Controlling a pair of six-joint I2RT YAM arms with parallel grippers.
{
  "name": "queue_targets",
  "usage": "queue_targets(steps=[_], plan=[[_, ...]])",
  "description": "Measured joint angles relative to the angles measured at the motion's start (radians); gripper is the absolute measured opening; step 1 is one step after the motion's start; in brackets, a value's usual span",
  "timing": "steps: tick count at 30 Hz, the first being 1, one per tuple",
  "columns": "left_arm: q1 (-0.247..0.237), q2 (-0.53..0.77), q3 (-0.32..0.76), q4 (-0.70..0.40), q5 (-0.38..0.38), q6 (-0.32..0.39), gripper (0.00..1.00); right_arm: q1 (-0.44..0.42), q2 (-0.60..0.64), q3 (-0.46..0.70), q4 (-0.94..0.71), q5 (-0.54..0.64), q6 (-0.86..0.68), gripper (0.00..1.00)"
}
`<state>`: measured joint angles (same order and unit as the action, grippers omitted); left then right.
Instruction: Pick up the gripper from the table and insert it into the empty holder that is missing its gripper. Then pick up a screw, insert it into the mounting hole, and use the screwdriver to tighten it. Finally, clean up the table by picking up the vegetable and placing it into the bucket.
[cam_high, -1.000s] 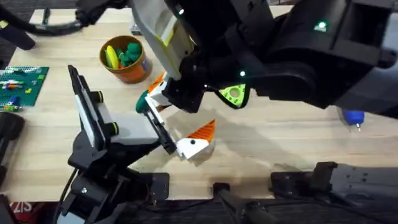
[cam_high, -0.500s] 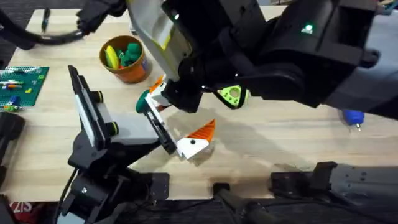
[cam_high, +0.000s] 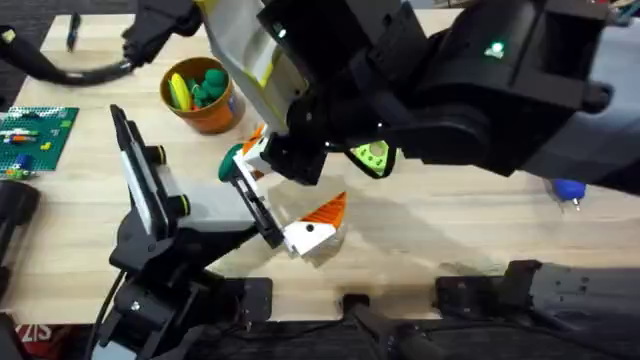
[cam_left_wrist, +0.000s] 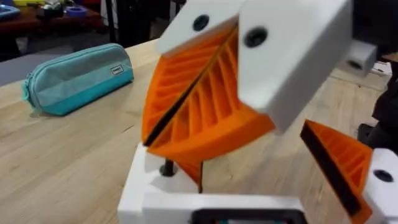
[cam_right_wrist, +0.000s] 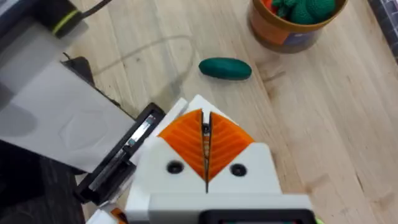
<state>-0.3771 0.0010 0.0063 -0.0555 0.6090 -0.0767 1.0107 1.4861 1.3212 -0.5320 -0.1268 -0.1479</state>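
My arms hide most of the vegetable (cam_high: 374, 154) overhead. The right gripper (cam_right_wrist: 206, 151) has its pads pressed together, empty; the left gripper (cam_left_wrist: 205, 118) is wide open, beside the holder (cam_right_wrist: 118, 152).

Bucket (cam_high: 202, 97) stood at the table's (cam_high: 420, 230) far left; vegetable (cam_high: 373, 154) lay to its right, mid-table; screwdriver (cam_high: 569, 189) far right; holder (cam_high: 250, 200) before the bucket, left of centre.

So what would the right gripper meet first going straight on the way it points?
Probably the table just short of the dark green oval toy, with the bucket beyond; depth is unclear.
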Motion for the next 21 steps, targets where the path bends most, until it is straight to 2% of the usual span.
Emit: queue_targets(steps=[21], plan=[[0.0,0.001,0.0,0.0,0.001,-0.022,0.987,0.004,0.023,0.002,0.021,-0.001,-0.003,0.011]])
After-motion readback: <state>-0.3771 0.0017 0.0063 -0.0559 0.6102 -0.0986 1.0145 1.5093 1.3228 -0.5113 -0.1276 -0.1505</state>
